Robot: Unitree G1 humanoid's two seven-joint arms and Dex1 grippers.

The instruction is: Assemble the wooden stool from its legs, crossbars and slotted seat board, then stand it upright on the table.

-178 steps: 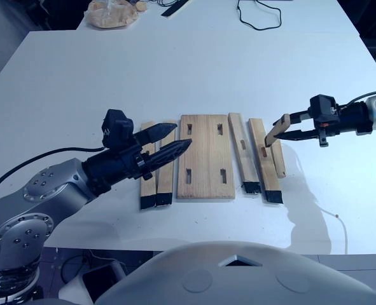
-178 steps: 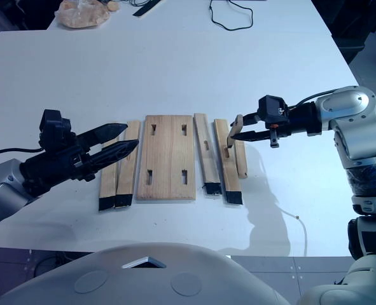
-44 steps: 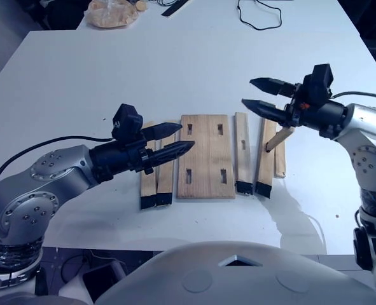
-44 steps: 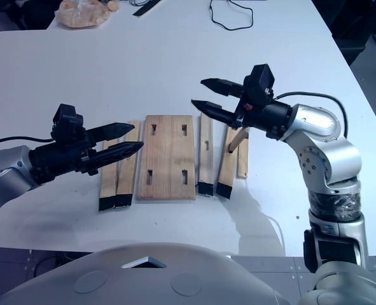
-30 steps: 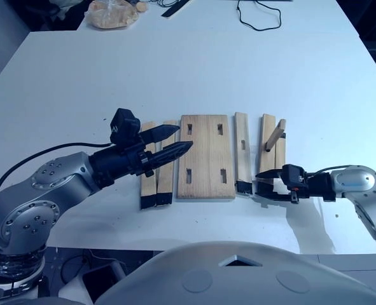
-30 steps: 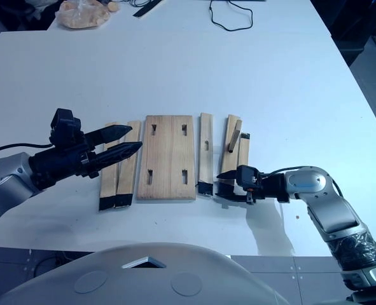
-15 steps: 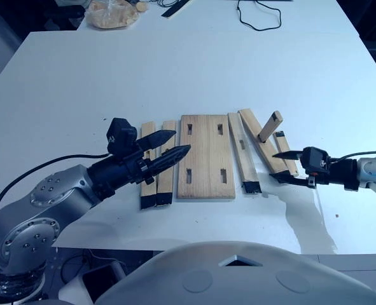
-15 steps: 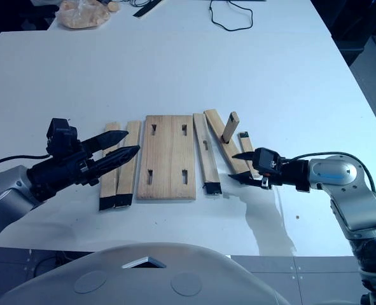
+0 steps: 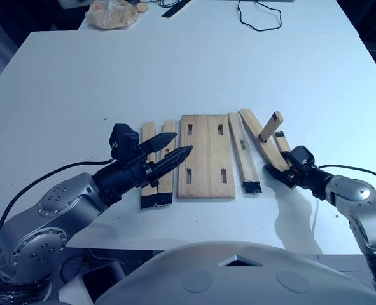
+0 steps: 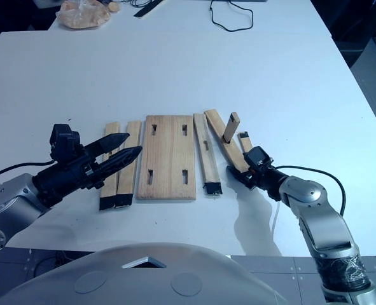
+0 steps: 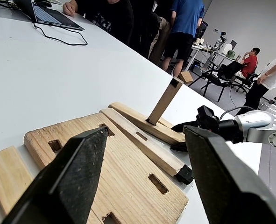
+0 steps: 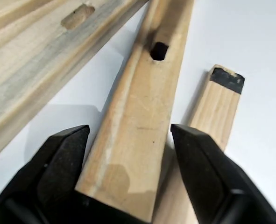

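On the near middle of the white table (image 9: 175, 76) the stool parts lie in a row. The seat board (image 9: 205, 156) is flat at the centre, slots upward. Two legs (image 9: 156, 164) lie side by side just left of it, and a straight leg (image 9: 242, 152) lies just right. Beyond that lies an angled leg (image 9: 261, 145), its far end swung toward the board, with a crossbar (image 9: 271, 126) standing tilted in its hole. A loose crossbar (image 9: 283, 141) lies flat just right of it. At the far edge we see a black cable (image 9: 259, 16) and a filled bag (image 9: 113, 13).

The left arm comes in from the near left. The left gripper (image 9: 182, 142) hangs over the two left legs, pointing toward the board, its fingers parted and holding nothing. The right arm lies low from the near right, and the right gripper (image 9: 275, 171) is at the angled leg's near end.

From the right wrist we see what the head views hide. The fingers (image 12: 58, 163) are spread astride that leg's end, with the hole (image 12: 159, 50) farther along and the loose crossbar's black tip alongside. We cannot tell whether the pads press the wood. From the left wrist we see a laptop (image 11: 44, 16) at the table's far edge and room furniture behind.
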